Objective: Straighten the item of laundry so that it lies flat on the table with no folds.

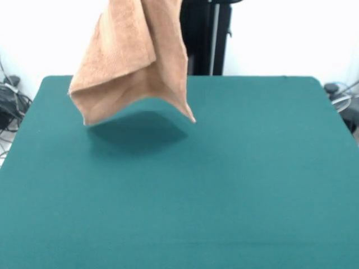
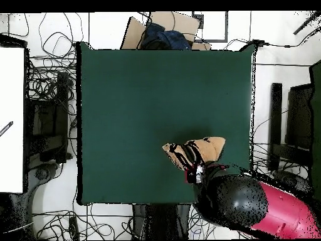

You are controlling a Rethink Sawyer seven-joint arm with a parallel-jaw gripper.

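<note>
Little is done: the towel hangs folded below the claw grasping it, clear of the table, unspread.

You are looking at a robotics lab: tangled black cables are lying on the white floor around the large green felt-covered table.

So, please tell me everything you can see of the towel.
The towel is light orange-tan terry cloth with a smoother band near its lower edge. It hangs bunched and folded in the air, its top out of the front view, its lower corners above the table, casting a shadow there. From overhead it shows as a small bundle at the arm's end.
</note>
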